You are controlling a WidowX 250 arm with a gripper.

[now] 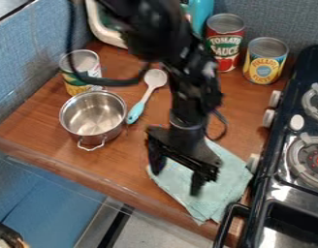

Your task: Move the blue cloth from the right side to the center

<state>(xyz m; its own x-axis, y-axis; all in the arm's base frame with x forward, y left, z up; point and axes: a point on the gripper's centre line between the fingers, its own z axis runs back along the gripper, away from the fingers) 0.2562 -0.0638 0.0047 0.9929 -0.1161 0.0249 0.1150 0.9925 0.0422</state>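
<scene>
The cloth is thin, soft-looking fabric, a rough square with uneven edges, on smooth wood-grain counter, lower right of centre. It lies under the pincer, extending to its right; contact is unclear. The pincer's fingers stand wide apart. The arm slants down from the top edge.

Pot sits left on counter, first can behind it. Spoon lies right of pot. Cloth lies front right, beside stove. Second can stands at back, third can to its right.
</scene>
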